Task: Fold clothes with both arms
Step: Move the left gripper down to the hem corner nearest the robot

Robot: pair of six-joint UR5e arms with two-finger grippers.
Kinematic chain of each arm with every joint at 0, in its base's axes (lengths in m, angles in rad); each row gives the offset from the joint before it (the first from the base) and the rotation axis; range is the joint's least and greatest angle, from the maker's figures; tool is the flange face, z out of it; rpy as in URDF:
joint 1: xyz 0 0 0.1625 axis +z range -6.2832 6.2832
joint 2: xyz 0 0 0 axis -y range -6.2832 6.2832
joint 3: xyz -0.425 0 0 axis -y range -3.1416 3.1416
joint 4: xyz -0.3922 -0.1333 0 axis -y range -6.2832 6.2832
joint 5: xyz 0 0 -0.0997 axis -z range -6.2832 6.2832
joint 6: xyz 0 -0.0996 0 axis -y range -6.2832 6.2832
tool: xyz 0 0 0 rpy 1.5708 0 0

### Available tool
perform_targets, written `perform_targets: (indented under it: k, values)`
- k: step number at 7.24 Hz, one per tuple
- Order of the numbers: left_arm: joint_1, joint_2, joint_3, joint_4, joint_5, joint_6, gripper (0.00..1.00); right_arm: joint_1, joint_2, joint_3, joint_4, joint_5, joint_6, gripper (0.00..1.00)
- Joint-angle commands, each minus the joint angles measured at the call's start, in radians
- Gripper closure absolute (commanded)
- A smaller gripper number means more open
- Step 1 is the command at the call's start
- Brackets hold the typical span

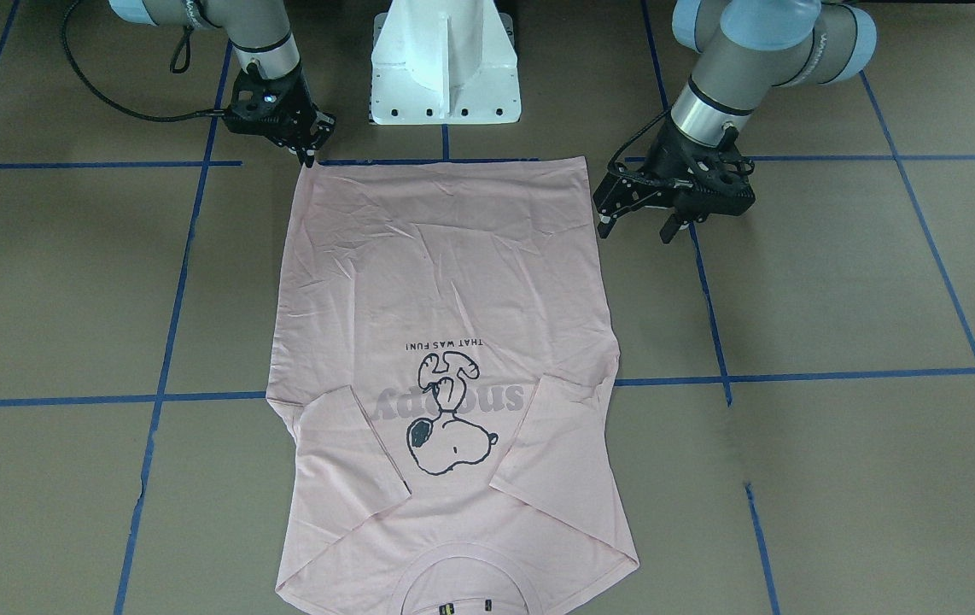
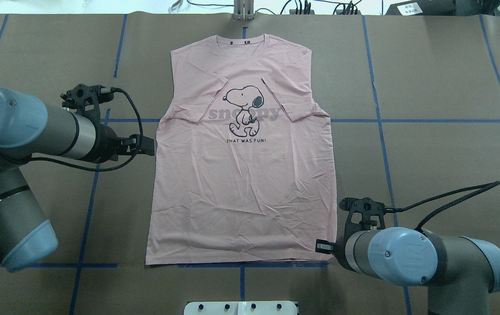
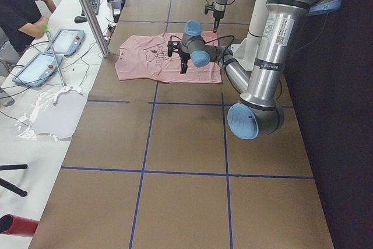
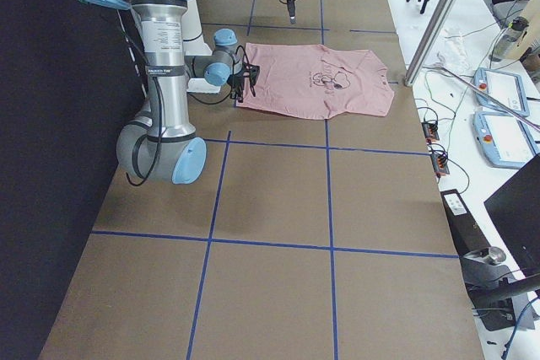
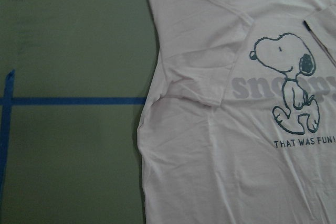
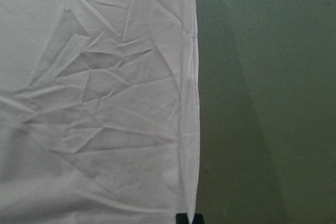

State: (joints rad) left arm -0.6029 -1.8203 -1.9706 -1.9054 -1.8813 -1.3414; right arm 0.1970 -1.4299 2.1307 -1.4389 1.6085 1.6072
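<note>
Pale pink cotton T-shirt (image 1: 453,282) with a black-outlined Snoopy print lies flat and front up on the brown taped table (image 1: 837,282). It is straight out from the white pedestal base (image 1: 445,68), with the hem nearest the pedestal and the neck farthest. Both sleeves (image 1: 351,453) are folded in over the chest.

In the front-facing view the black two-finger right gripper (image 1: 310,155) points down at the hem corner on the picture's left side, tips pinched on the cloth. The left gripper (image 1: 638,229) hangs on the picture's right side, jaws spread and holding nothing.

Overhead, the left gripper sits just beside the shirt's side edge, farther from the pedestal than the right one.

The side views each show the near arm large and the far one small (jaws unreadable there).

The left wrist view shows the print and one folded sleeve. The right wrist view shows dark fingertips (image 6: 181,219) at the wrinkled hem's edge.
</note>
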Motion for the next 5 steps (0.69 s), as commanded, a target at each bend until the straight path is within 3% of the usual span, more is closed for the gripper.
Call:
perform_targets:
  k: [1, 2, 5]
  values:
    - [0.202, 0.023, -0.010, 0.061, 0.149, -0.271, 0.03, 0.012, 0.006, 0.031, 0.000, 0.008, -0.007, 1.00]
    - [0.289, 0.016, -0.031, 0.125, 0.209, -0.362, 0.06, 0.013, 0.005, 0.031, 0.000, 0.010, -0.025, 1.00]
    - [0.419, 0.013, -0.039, 0.189, 0.263, -0.470, 0.06, 0.015, 0.003, 0.028, 0.000, 0.011, -0.041, 1.00]
